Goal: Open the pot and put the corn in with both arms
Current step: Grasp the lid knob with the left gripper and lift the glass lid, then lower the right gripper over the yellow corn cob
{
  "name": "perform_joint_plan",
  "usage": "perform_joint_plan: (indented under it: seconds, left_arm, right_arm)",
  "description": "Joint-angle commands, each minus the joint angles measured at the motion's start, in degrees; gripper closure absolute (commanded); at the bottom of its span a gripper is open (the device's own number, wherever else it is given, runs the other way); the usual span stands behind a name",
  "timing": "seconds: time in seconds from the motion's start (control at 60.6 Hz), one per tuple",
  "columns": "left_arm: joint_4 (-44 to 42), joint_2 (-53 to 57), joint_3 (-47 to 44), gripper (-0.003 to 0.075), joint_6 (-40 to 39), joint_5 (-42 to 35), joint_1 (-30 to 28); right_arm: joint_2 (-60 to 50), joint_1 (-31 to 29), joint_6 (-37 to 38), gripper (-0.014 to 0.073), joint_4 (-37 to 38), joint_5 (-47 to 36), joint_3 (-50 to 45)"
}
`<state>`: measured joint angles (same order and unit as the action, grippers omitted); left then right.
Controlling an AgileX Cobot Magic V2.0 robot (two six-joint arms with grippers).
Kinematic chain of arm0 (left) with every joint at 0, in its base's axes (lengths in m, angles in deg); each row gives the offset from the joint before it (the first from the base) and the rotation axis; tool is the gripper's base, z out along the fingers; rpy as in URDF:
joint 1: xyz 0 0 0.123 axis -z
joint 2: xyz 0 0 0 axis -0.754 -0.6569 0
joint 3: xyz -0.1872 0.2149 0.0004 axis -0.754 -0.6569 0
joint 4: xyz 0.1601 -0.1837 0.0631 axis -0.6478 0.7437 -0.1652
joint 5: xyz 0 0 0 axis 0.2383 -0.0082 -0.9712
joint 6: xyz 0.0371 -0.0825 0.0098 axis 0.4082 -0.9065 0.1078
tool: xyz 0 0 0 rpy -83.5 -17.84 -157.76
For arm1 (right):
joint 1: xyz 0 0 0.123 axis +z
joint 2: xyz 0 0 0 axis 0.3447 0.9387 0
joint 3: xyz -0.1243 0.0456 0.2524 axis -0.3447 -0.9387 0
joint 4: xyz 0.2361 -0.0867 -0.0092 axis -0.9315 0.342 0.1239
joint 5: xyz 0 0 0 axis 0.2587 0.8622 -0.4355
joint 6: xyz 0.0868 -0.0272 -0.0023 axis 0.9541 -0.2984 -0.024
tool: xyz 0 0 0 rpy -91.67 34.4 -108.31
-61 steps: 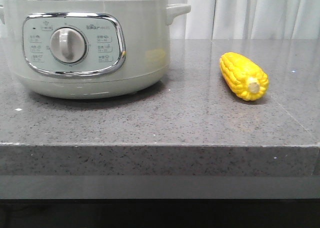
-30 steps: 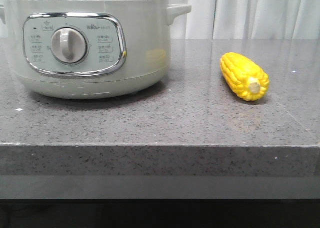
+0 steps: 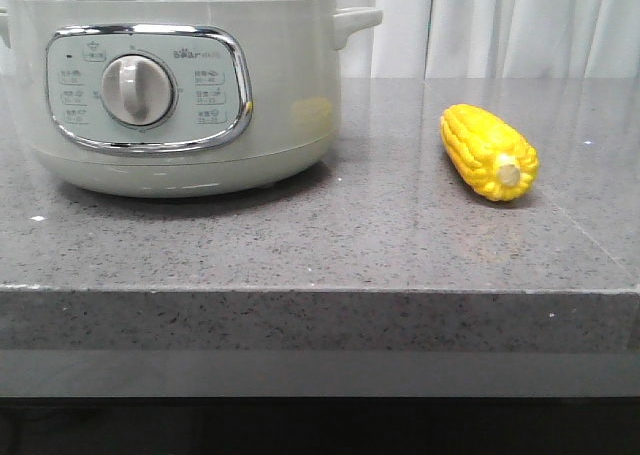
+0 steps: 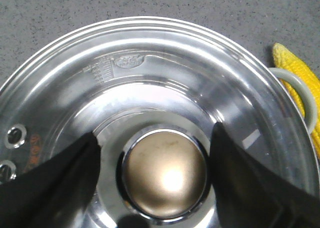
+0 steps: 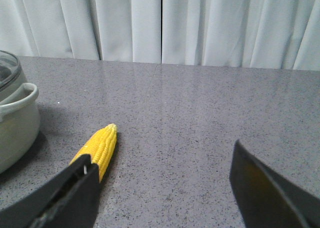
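**Lid on, corn on the desk**

The grey speckled desk (image 3: pixel 330 245) carries the pot (image 3: pixel 180 95) on my left, its glass lid (image 4: pixel 165 82) on. My left hand (image 4: pixel 155 173) hangs spread around the lid's knob (image 4: pixel 164 175), not touching it. My right hand (image 5: pixel 162 188), spread, hovers near the corn (image 3: pixel 490 152).

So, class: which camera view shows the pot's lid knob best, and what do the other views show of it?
The left wrist view: it looks straight down on the lid knob, round and metallic, framed by the open left gripper fingers. The front view cuts the pot off at its rim, hiding the knob. The right wrist view shows only the pot's edge.
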<state>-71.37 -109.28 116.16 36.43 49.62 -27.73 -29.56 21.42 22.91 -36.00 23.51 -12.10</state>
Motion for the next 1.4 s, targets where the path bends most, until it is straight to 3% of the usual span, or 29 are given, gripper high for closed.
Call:
perform_joint_plan:
  seconds: [0.0,0.148,0.33,0.412,0.891,1.089,1.386]
  left_arm:
    - [0.6,2.6,2.0,0.0282,-0.1,-1.9,0.4]
    - [0.6,2.6,2.0,0.0305,-0.1,-1.7,0.4]
    - [0.6,2.6,2.0,0.0466,-0.1,-1.7,0.4]
    - [0.6,2.6,2.0,0.0503,-0.1,-1.7,0.4]
    - [0.6,9.6,5.5,0.0511,-0.1,-1.2,0.6]
    - [0.6,18.4,-3.4,0.0511,1.1,-5.0,2.4]
    - [0.9,36.9,-30.3,0.0511,1.2,-16.6,4.9]
  right_arm:
    - [0.9,-0.4,-0.2,0.0033,-0.3,-4.1,1.8]
    - [0.9,-0.4,-0.2,0.0033,-0.3,-4.1,1.8]
    - [0.9,-0.4,-0.2,0.0033,-0.3,-4.1,1.8]
    - [0.9,-0.4,-0.2,0.0033,-0.3,-4.1,1.8]
    - [0.9,-0.4,-0.2,0.0033,-0.3,-4.1,1.8]
    - [0.9,-0.4,-0.2,0.0033,-0.3,-3.8,1.8]
    - [1.2,-0.4,-0.2,0.0033,-0.3,-3.8,1.8]
